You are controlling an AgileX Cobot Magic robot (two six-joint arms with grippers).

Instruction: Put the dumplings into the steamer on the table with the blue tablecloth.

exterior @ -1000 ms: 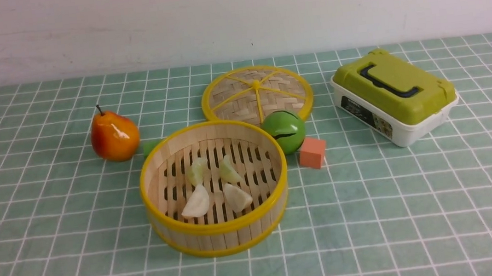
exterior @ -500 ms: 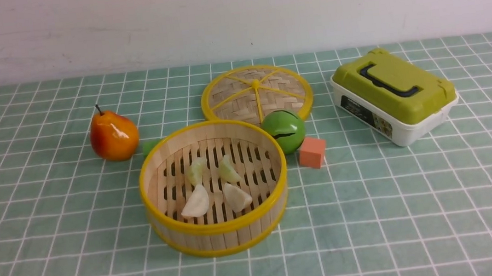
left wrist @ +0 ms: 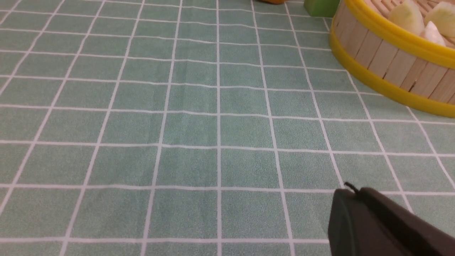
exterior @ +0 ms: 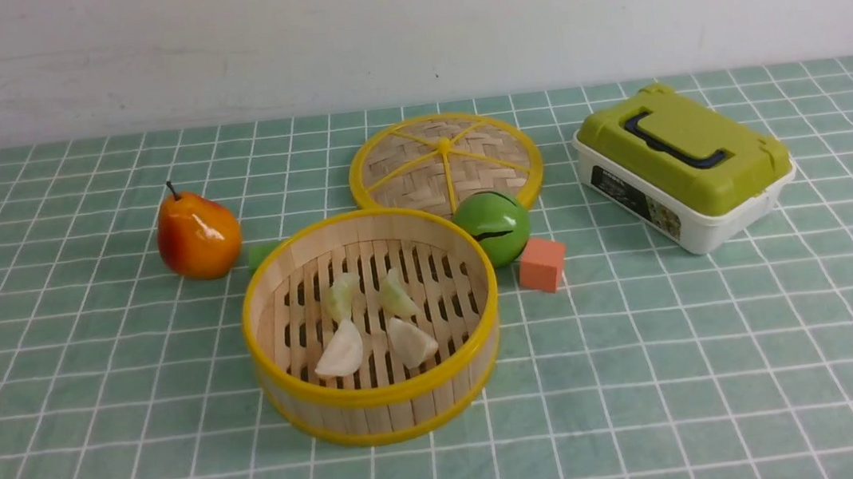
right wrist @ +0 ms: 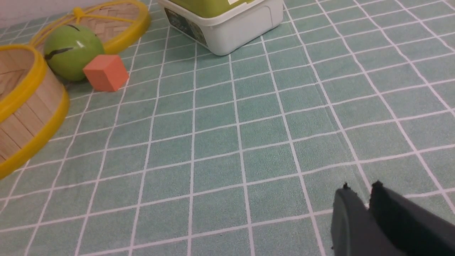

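The steamer [exterior: 381,405] stands mid-table on the blue tablecloth [exterior: 651,374]. Several dumplings lie on its slatted floor: two yellowish ones [exterior: 341,296] at the back and two whiter ones [exterior: 340,352] at the front. Neither arm shows in the front view. In the left wrist view my left gripper [left wrist: 351,190] hangs low over bare cloth, shut and empty, short of the steamer's wall [left wrist: 391,67]. In the right wrist view my right gripper [right wrist: 360,188] stands over bare cloth with a narrow gap between its fingers and nothing in it, well away from the steamer [right wrist: 28,110].
The flat woven lid [exterior: 444,161] lies behind the steamer. A green ball [exterior: 493,225] and an orange cube [exterior: 542,264] sit at the steamer's right. A pear [exterior: 198,235] is at its left, with a small green block [exterior: 261,255] beside it. A green-lidded white box [exterior: 683,166] stands at the right.
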